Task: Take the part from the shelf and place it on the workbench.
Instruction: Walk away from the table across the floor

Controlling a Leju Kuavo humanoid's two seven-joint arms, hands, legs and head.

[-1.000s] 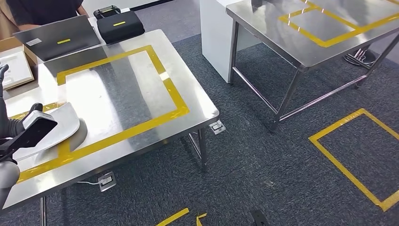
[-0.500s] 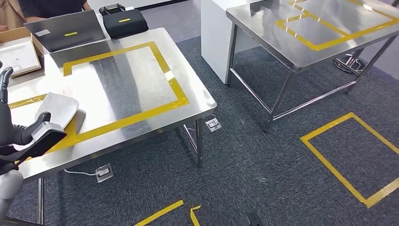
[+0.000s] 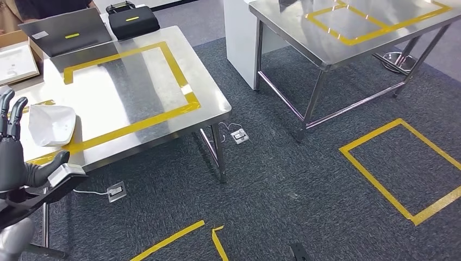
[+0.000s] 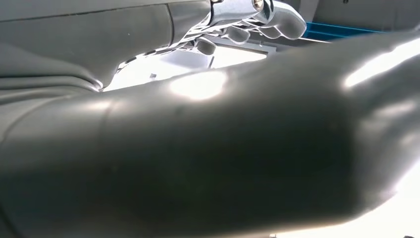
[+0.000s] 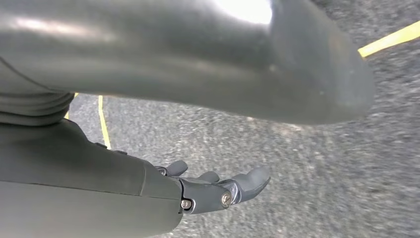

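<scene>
Released since the earlier frame, the white curved moulded part (image 3: 50, 124) now lies on the steel workbench (image 3: 136, 81); your left hand (image 3: 13, 147) hovers empty, fingers spread. Likely light, stiff: grasp its rim.

Two steel tables (image 3: 163, 87) (image 3: 348, 38) marked with yellow tape stand on dark grey carpet (image 3: 304, 179).

The part (image 3: 51, 124) lies on the desk (image 3: 141, 92) near its left front edge, just ahead of the left hand (image 3: 13, 157). A laptop (image 3: 62, 38) and a case (image 3: 133, 23) sit at the desk's far edge. A second table (image 3: 304, 32) stands to the right.
</scene>
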